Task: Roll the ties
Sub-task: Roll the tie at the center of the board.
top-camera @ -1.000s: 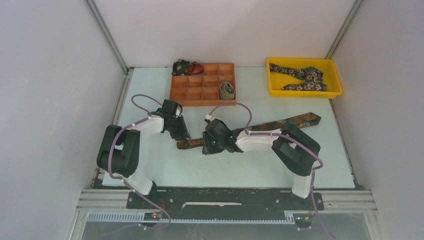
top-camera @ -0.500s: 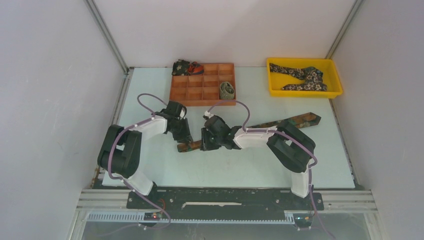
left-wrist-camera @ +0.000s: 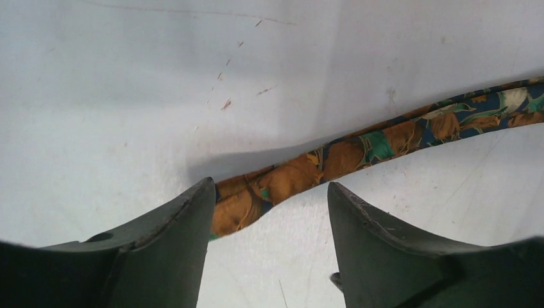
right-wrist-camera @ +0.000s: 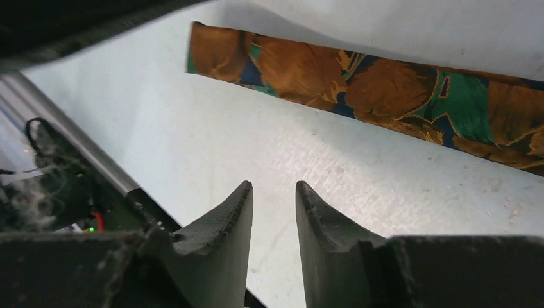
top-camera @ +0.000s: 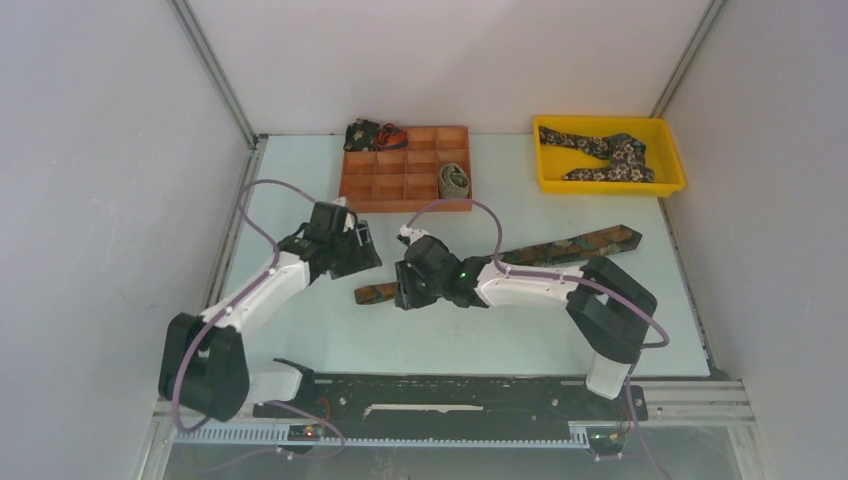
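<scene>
Risks a loose, skewed first turn at the narrow end of the brown leaf-patterned tie (left-wrist-camera: 359,144), with left hand (left-wrist-camera: 271,186) wide astride it and right hand (right-wrist-camera: 272,186) narrow, empty, gripping nothing.

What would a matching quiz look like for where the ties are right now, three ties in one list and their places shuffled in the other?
Ties
1. brown leaf-print tie
2. olive rolled tie
3. dark floral tie

Places
A. in the yellow bin
B. stretched out on the table
C. in a compartment of the orange tray

Pairs: 1-B, 2-C, 3-A
</scene>
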